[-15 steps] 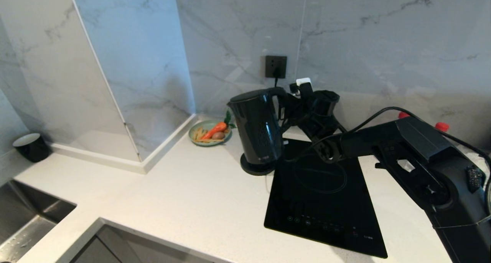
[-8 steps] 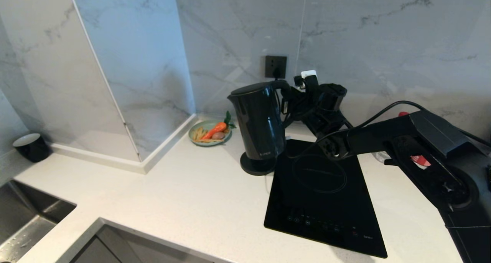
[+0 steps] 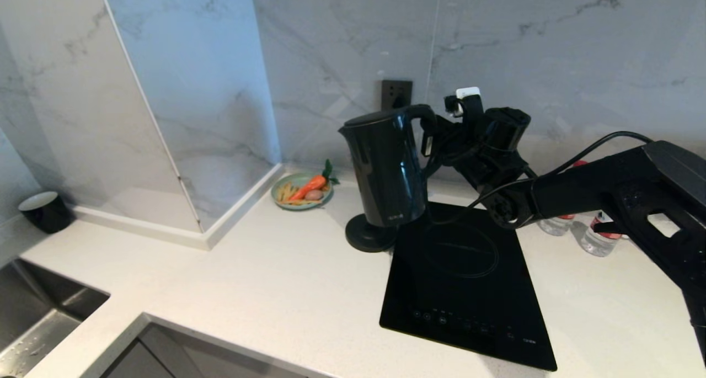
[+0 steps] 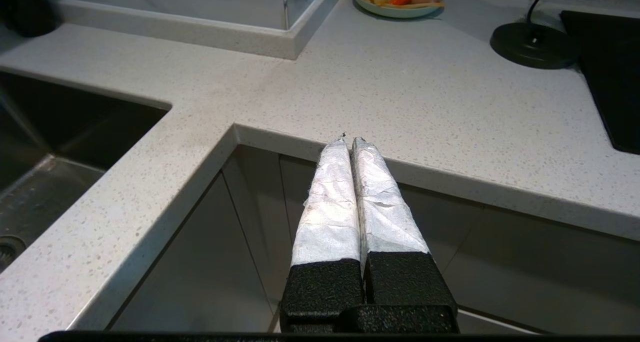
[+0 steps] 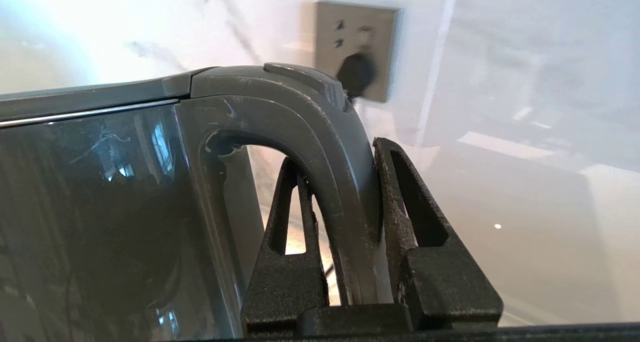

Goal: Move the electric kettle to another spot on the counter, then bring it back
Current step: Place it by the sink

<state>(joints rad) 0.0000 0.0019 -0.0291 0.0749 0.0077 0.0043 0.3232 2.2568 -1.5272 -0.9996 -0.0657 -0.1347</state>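
Glossy black plastic on electric kettle, faint scratches at handle. Worktop: white speckled stone, smooth. Cooktop: glossy black glass. Left gripper fingers wrapped in crinkled white tape. Right gripper fingers rough matt black.

**Legible markings: inventory**

1. Electric kettle: a short line of white lettering is seen low on the body, near the bottom edge; the letters cannot be made out.
2. Cooktop: a row of small white control symbols is printed along the front edge, with a red mark and a tiny white word towards the right corner; none can be read.
3. Bottles: red-banded labels are carried; no text is readable.
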